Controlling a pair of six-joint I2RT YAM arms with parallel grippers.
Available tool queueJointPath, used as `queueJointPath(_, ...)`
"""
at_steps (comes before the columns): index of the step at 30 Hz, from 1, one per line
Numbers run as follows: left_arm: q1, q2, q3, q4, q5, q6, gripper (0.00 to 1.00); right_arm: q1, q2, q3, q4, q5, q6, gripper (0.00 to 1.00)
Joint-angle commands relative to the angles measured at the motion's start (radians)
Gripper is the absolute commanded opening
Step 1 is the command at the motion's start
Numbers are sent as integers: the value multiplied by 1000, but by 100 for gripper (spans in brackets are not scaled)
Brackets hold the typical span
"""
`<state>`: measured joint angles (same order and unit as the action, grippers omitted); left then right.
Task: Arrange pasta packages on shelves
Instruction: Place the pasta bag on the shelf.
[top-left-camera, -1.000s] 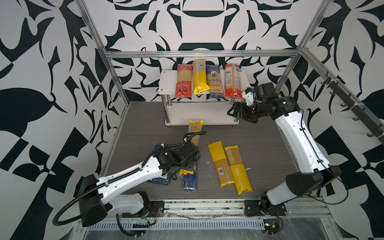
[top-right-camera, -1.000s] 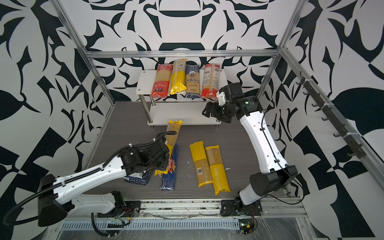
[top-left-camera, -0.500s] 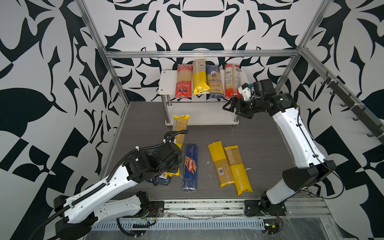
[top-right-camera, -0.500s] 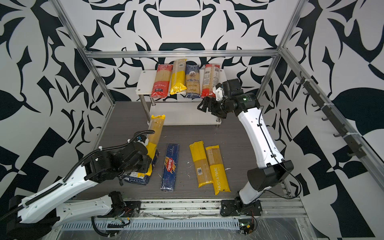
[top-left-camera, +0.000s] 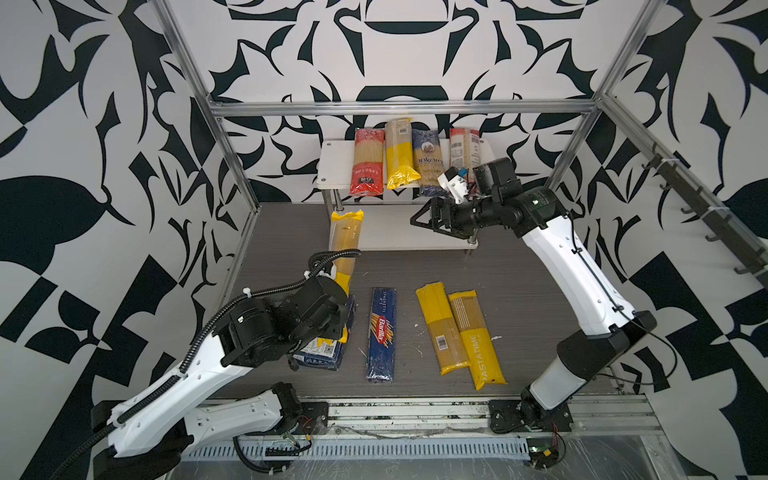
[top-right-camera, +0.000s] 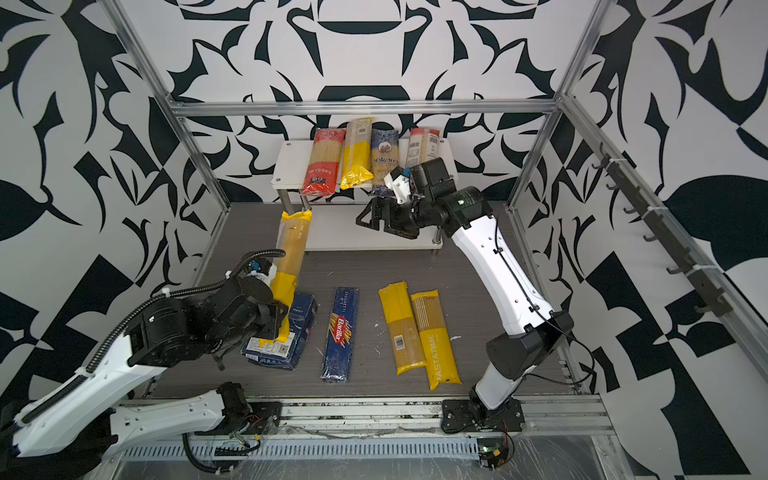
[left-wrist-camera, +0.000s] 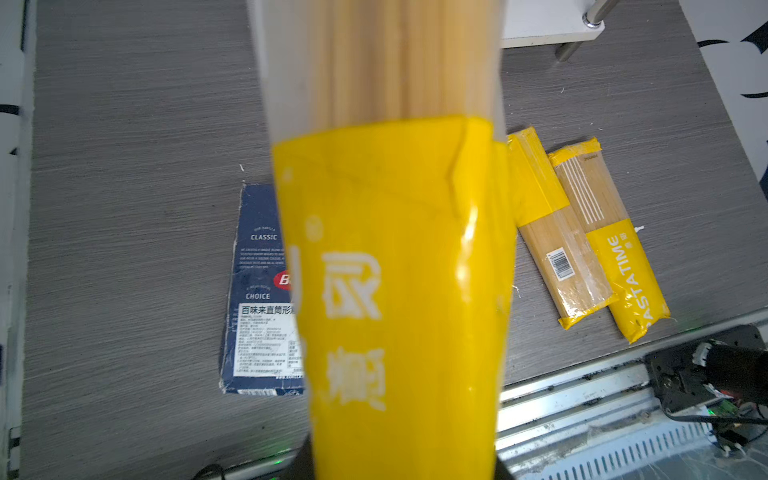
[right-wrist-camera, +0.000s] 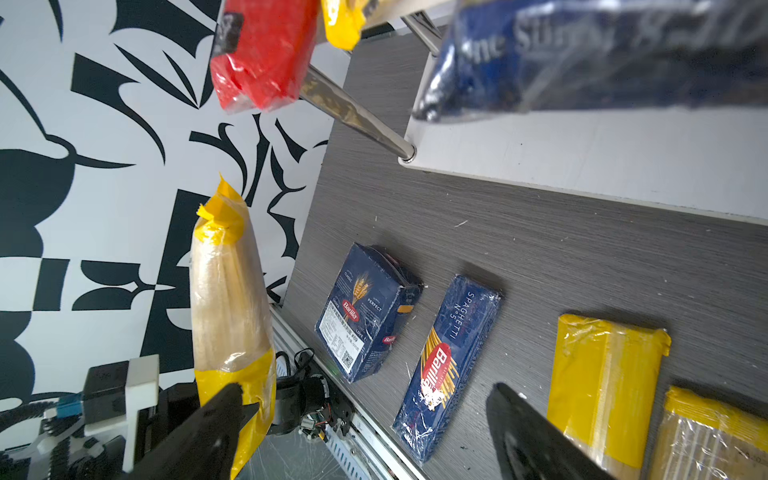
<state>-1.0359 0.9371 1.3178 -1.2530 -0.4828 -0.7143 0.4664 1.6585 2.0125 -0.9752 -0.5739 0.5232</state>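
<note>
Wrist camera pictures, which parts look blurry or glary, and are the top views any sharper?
Left wrist view: the held yellow bag fills the middle, soft, with a glare streak on its film; the PASTATIME bag behind is crisp. Right wrist view: the blue bag and red bag nearest the lens are smeared, the slim Barilla box sharp. Both top views: evenly lit, sharp.

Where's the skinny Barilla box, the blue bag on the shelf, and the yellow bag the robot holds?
skinny Barilla box (top-left-camera: 380, 331): in a top view, on its red logo.
blue bag on the shelf (top-left-camera: 428, 162): in a top view, on its lettering.
held yellow bag (top-left-camera: 345, 235): in a top view, on its see-through part.
</note>
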Motion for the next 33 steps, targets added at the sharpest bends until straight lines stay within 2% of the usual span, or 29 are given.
queueJointPath(1,3,-26,79,-4,-115,-10,0,9,-3,46,41,-35,8,94)
queueJointPath(10,3,16,179,-56,-181,-8,0,9,-5,53,46,-59,-6,94)
queueJointPath(16,14,74,276,-49,-237,58,0,9,-24,32,55,-64,-14,94)
queueJointPath(19,75,127,346,-43,-216,119,0,9,-37,14,68,-69,-12,94)
queueJointPath(26,306,226,476,61,-36,298,0,5,-68,-8,78,-59,-24,94)
queueJointPath(33,462,389,672,87,108,430,0,-26,-108,-58,103,-57,-19,95)
